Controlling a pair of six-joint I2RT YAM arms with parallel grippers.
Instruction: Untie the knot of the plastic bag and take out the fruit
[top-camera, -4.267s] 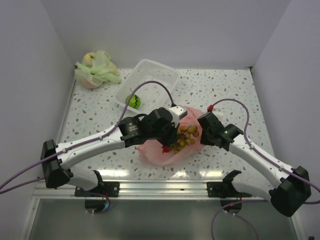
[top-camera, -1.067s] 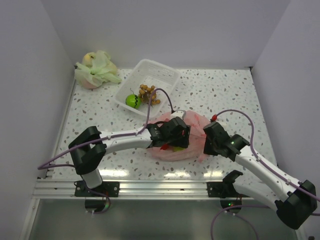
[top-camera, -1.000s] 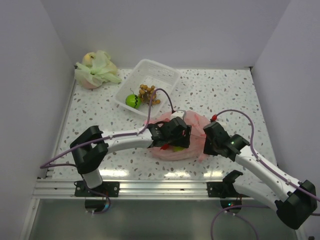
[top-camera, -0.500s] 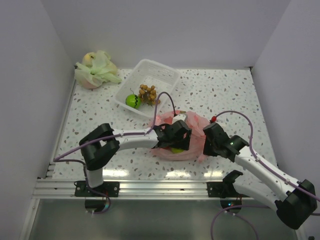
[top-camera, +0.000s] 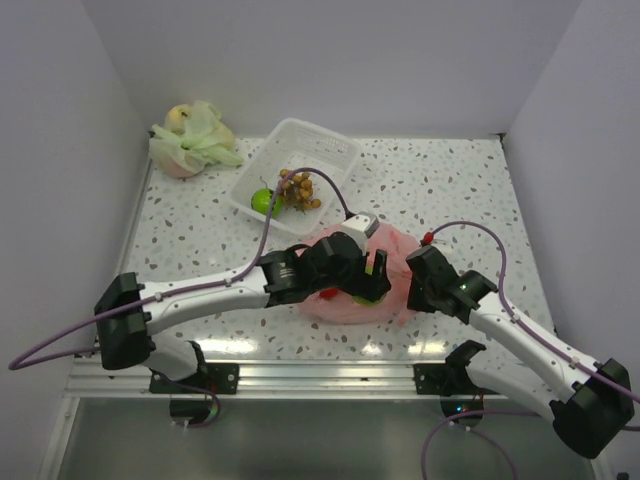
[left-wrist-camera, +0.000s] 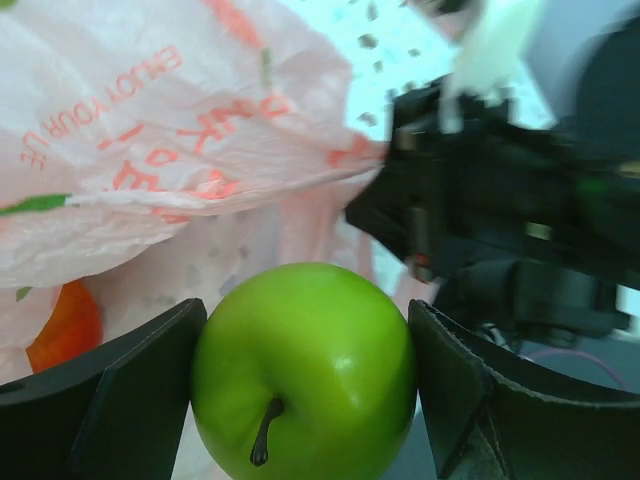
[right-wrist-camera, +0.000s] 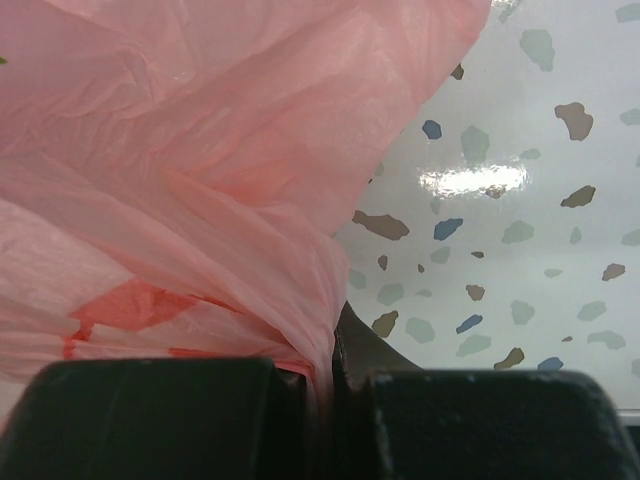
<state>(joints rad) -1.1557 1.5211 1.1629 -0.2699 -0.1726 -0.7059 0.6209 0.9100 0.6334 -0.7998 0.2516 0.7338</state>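
Observation:
The pink plastic bag (top-camera: 398, 252) lies crumpled at the table's middle, its mouth open; the knot is not visible. My left gripper (top-camera: 366, 277) is at the bag's mouth, shut on a green apple (left-wrist-camera: 300, 370) that fills the gap between both fingers (left-wrist-camera: 140, 380). A red fruit (top-camera: 327, 294) lies inside the bag, seen also as an orange-red fruit (left-wrist-camera: 65, 330) through the plastic. My right gripper (right-wrist-camera: 335, 370) is shut on a pinched fold of the bag (right-wrist-camera: 200, 150) at its right edge (top-camera: 415, 282). Brown berries (top-camera: 297, 188) and another green apple (top-camera: 264, 201) lie in the white basket (top-camera: 322, 147).
A pale green bag (top-camera: 190, 140) with fruit in it sits at the back left corner. White walls close the table on the left, back and right. Purple cables arc over both arms.
The brown berries went from the bag into the basket. In the last second my left gripper closed on the green apple inside the bag and its arm swung lower left. The right gripper kept its hold.

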